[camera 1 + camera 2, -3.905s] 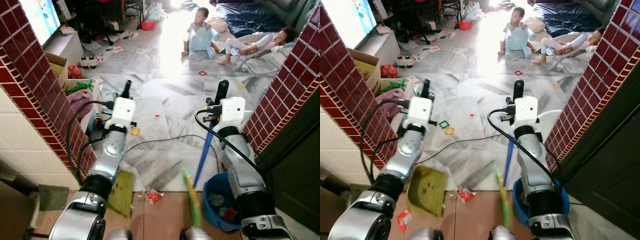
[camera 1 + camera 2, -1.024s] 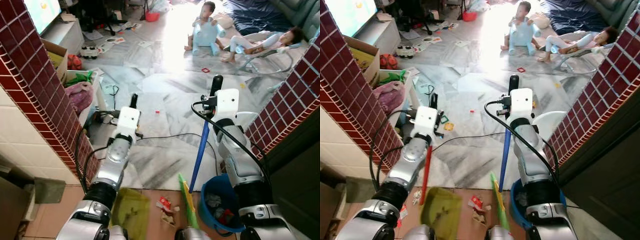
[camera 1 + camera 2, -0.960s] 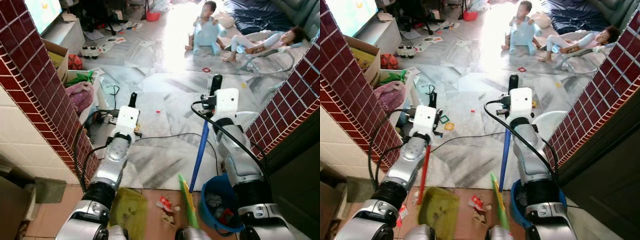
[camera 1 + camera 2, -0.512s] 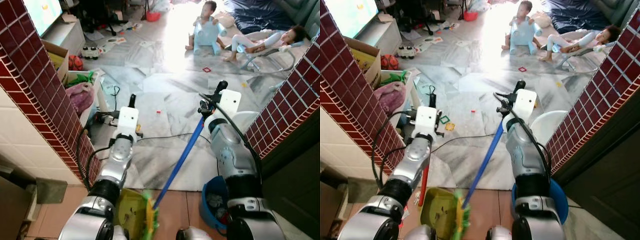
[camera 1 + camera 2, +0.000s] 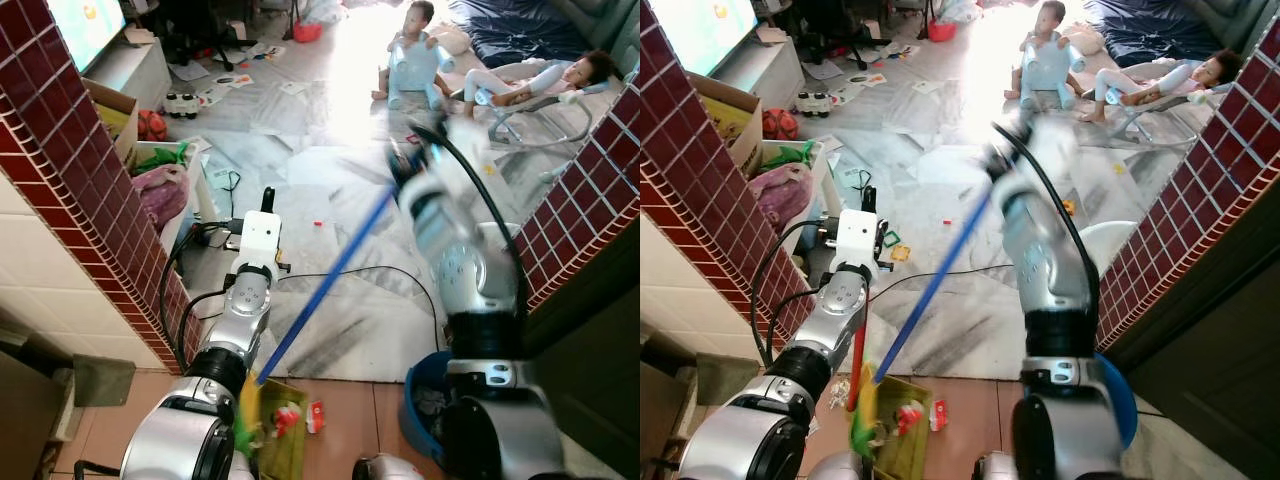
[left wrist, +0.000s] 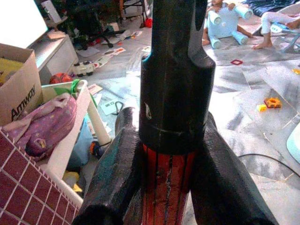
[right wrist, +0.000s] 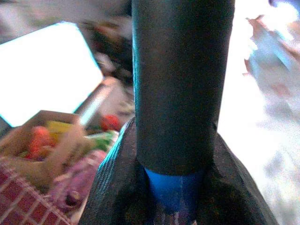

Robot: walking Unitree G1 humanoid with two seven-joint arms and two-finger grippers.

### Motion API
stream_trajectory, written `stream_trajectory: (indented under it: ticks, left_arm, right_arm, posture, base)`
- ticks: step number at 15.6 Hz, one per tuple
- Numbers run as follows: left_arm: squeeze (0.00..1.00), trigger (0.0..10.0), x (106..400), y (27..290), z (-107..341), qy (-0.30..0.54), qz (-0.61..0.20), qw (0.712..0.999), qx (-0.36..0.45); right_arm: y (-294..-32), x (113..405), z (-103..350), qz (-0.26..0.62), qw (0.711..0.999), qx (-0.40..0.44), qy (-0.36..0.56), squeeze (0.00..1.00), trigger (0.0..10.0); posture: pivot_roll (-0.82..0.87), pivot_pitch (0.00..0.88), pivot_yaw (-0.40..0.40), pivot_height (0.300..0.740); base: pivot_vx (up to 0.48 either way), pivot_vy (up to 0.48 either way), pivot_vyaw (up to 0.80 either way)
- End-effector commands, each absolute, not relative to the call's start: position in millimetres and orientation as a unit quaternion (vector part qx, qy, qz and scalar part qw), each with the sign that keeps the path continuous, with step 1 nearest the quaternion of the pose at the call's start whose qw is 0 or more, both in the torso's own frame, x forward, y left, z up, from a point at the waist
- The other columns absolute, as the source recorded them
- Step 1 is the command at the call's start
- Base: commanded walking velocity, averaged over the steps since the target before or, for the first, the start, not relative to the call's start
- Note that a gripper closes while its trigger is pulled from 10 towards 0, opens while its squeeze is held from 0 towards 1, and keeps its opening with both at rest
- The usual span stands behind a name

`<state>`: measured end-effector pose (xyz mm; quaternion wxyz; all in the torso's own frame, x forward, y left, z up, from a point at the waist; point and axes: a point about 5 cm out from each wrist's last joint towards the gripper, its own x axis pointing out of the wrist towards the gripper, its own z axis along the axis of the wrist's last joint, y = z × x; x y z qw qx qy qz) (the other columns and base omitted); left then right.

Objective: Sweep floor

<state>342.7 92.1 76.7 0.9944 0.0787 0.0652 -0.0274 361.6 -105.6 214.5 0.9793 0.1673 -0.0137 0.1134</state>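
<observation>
At the near edge of the floor, on the brown tiles (image 5: 360, 420) at the robot's feet, a green dustpan (image 5: 902, 440) lies with a red wrapper (image 5: 908, 415) on it and a second small red-and-white scrap (image 5: 316, 416) just beside its rim. The broom head (image 5: 866, 412), green and yellow, sits at the dustpan's left side, with the blue broom handle (image 5: 325, 278) slanting up from it across the marble floor to the right gripper (image 7: 176, 178), whose fingers are clamped around the blue handle. The left gripper (image 6: 169, 178) is likewise pinched around the dustpan's red handle (image 5: 857, 365). A blue bucket (image 5: 425, 385) stands at the right, partly behind the right arm. Judgement: this patch is nearly done, with litter gathered at or on the pan; one scrap beside it remains to be pushed in, and the pan is not yet emptied. Farther out, the marble floor (image 5: 330, 180) carries much more loose matter: a black cable, small toy pieces and papers, so most of the sweeping is judged outstanding. At the far edge two children (image 5: 415, 40) sit near a sofa. The right forearm is motion-blurred, the bucket contents are hidden, and the distant litter is too small to identify.
</observation>
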Motion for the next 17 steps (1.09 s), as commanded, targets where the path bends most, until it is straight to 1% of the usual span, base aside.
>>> stream_trajectory:
  ticks: [1, 2, 3, 4, 5, 6, 8, 9, 11, 15, 16, 17]
  left_arm:
    - [0.0, 10.0, 340, 87, 69, 0.089, -0.033, 0.993, 0.064]
    - [0.0, 10.0, 340, 86, 69, 0.088, -0.036, 0.994, 0.056]
    - [0.0, 10.0, 340, 86, 69, 0.087, -0.037, 0.994, 0.051]
    - [0.0, 10.0, 340, 84, 68, 0.093, -0.042, 0.994, 0.049]
    - [0.0, 10.0, 340, 84, 68, 0.093, -0.043, 0.994, 0.049]
    - [0.0, 10.0, 340, 84, 67, 0.097, -0.043, 0.993, 0.053]
    - [0.0, 10.0, 341, 85, 67, 0.097, -0.037, 0.993, 0.056]
    - [0.0, 10.0, 341, 86, 67, 0.095, -0.031, 0.993, 0.06]
    - [0.0, 10.0, 345, 97, 80, 0.042, 0.007, 0.996, 0.074]
    - [0.0, 10.0, 345, 98, 86, 0.023, 0.006, 0.997, 0.079]
    - [0.0, 10.0, 344, 98, 83, 0.03, 0.007, 0.996, 0.081]
    - [0.0, 10.0, 344, 99, 79, 0.041, 0.012, 0.996, 0.077]
  right_arm:
    - [-106, 359, 244, 0.135, 0.979, 0.125, -0.089, 0.0, 10.0]
    - [-111, 355, 249, 0.142, 0.979, 0.057, -0.132, 0.0, 10.0]
    - [-114, 354, 248, 0.141, 0.979, 0.041, -0.14, 0.0, 10.0]
    - [-126, 353, 237, 0.118, 0.984, 0.028, -0.131, 0.0, 10.0]
    - [-129, 352, 235, 0.114, 0.985, 0.026, -0.129, 0.0, 10.0]
    - [-138, 349, 228, 0.097, 0.987, -0.001, -0.125, 0.0, 10.0]
    - [-144, 345, 217, 0.084, 0.99, -0.023, -0.111, 0.0, 10.0]
    - [-145, 343, 210, 0.081, 0.992, -0.022, -0.099, 0.0, 10.0]
    - [-144, 338, 183, 0.069, 0.997, -0.011, -0.042, 0.0, 10.0]
    - [-139, 335, 166, 0.071, 0.997, -0.005, -0.001, 0.0, 10.0]
    - [-138, 335, 162, 0.069, 0.998, 0.003, 0.015, 0.0, 10.0]
    - [-139, 335, 154, 0.055, 0.997, 0.036, 0.048, 0.0, 10.0]
  posture:
    - [-0.14, 0.0, -0.008, 0.74]
    - [-0.14, 0.0, -0.007, 0.74]
    - [-0.14, 0.0, -0.008, 0.74]
    - [-0.14, 0.0, -0.009, 0.74]
    - [-0.14, 0.0, -0.009, 0.74]
    - [-0.14, 0.0, -0.007, 0.74]
    - [-0.14, 0.0, -0.006, 0.74]
    - [-0.14, 0.0, -0.005, 0.74]
    - [-0.14, 0.0, -0.003, 0.74]
    - [-0.14, 0.0, -0.006, 0.74]
    - [-0.14, 0.0, -0.006, 0.74]
    - [-0.14, 0.0, -0.007, 0.74]
  base:
    - [0.0, 0.0, 0.0]
    - [0.0, 0.0, 0.0]
    - [0.0, 0.0, 0.0]
    - [0.0, 0.0, 0.0]
    - [0.0, 0.0, 0.0]
    - [0.0, 0.0, 0.0]
    - [0.0, 0.0, 0.0]
    - [0.0, 0.0, 0.0]
    - [0.0, 0.0, 0.0]
    - [0.0, 0.0, 0.0]
    - [0.0, 0.0, 0.0]
    - [0.0, 0.0, 0.0]
